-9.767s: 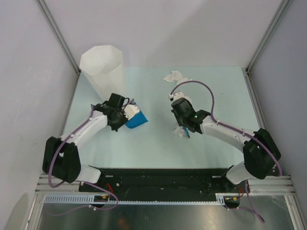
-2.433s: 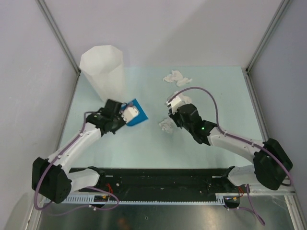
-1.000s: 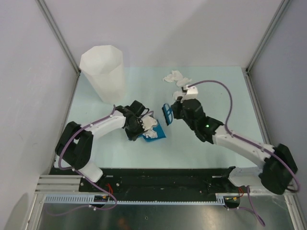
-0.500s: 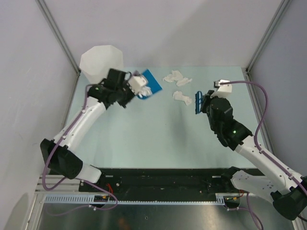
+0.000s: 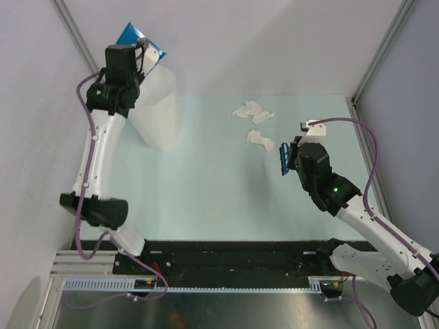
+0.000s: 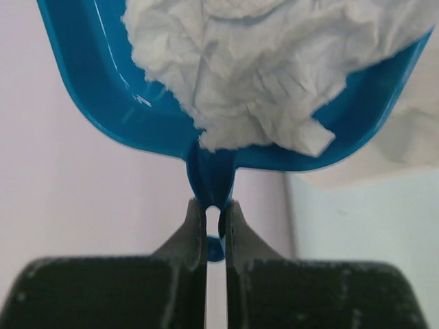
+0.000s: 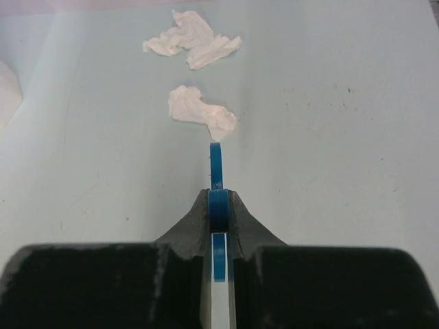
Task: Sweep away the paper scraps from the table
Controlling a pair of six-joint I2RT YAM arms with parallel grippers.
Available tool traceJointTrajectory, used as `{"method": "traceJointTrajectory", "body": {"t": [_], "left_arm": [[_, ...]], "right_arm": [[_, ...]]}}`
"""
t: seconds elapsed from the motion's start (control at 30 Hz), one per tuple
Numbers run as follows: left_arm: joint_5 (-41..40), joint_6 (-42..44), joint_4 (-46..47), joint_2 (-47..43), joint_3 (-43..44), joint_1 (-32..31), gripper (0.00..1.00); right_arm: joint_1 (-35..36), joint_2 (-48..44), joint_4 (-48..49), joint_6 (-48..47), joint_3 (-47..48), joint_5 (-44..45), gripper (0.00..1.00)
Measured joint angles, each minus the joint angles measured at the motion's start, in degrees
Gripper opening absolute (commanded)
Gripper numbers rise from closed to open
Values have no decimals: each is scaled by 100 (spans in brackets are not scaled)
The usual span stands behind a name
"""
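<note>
Up at the far left, the left gripper (image 6: 214,205) is clenched on the handle of the blue dustpan (image 6: 116,103), raised over the white bin (image 5: 158,113) with one crumpled wad (image 6: 260,62) in its pan. Further right, the other paper scraps (image 7: 202,111) lie on the surface (image 5: 206,185) in two clusters. The right gripper (image 7: 218,199), clamped on a blue brush (image 7: 216,159), is much the nearer arm: the closest scrap sits straight ahead, just beyond the brush tip, the second cluster farther along that line.

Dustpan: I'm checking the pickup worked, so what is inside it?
A crumpled white paper wad fills the blue dustpan. It covers the pan's floor, so any smaller scraps underneath cannot be seen.
</note>
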Motion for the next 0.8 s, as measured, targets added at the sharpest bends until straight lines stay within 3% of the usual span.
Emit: {"method": "traceJointTrajectory", "body": {"t": [0.2, 0.43, 0.57, 0.7, 0.8], "left_arm": [[-2022, 1204, 332, 1185, 975, 66, 0], [-3552, 2966, 1276, 1631, 704, 63, 0], [-3982, 3980, 2319, 1438, -195, 20, 0], [-4116, 5849, 4999, 988, -2142, -125, 0], [-4157, 6717, 6273, 957, -2806, -229, 0]], "right_arm": [[0, -162, -52, -7, -72, -210, 0], [0, -192, -48, -48, -136, -343, 0], [2, -192, 15, -114, -216, -461, 0], [15, -192, 111, -138, -267, -498, 0], [17, -192, 168, -153, -317, -533, 0]]}}
